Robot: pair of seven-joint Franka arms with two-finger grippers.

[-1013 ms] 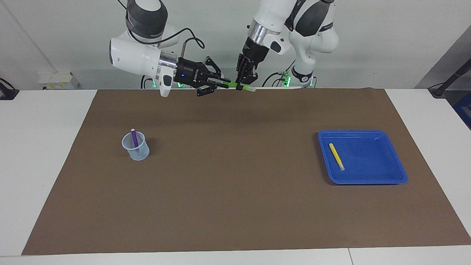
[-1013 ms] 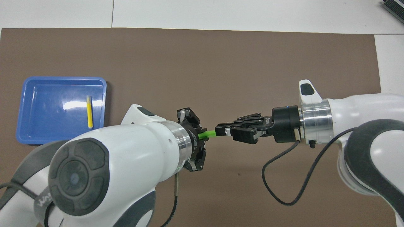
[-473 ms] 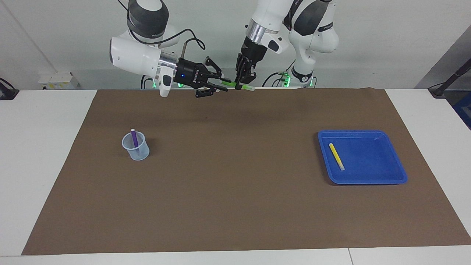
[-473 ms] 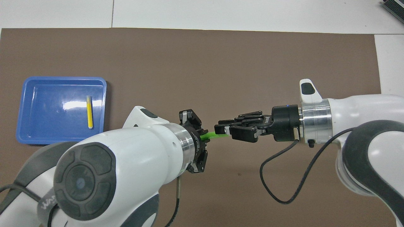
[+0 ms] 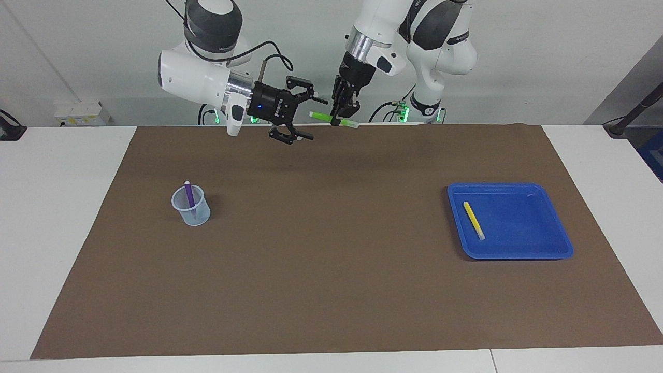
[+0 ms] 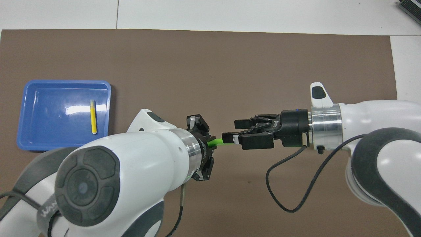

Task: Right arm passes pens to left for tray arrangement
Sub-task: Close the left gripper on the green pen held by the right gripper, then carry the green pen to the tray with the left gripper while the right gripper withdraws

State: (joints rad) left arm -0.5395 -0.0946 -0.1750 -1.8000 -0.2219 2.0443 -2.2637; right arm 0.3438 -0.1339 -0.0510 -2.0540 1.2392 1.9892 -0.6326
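My left gripper (image 5: 342, 117) is shut on the green pen (image 5: 331, 118) and holds it level in the air over the middle of the mat. My right gripper (image 5: 310, 118) is open, its fingers splayed around the pen's free end without gripping it. In the overhead view the green pen (image 6: 218, 142) shows between the right gripper (image 6: 233, 131) and the left wrist, which partly hides the left fingers. The yellow pen (image 5: 473, 220) lies in the blue tray (image 5: 523, 223), also in the overhead view (image 6: 93, 117) in the tray (image 6: 49, 115). The purple pen (image 5: 189, 196) stands in a cup.
The translucent pale-blue cup (image 5: 192, 210) stands on the brown mat (image 5: 331, 259) toward the right arm's end of the table. The tray sits toward the left arm's end. The right arm's black cable (image 6: 289, 197) hangs below its wrist.
My right gripper has opened and let go of the green pen, moving a little toward the left one. My left gripper has kept the pen and stayed nearly still.
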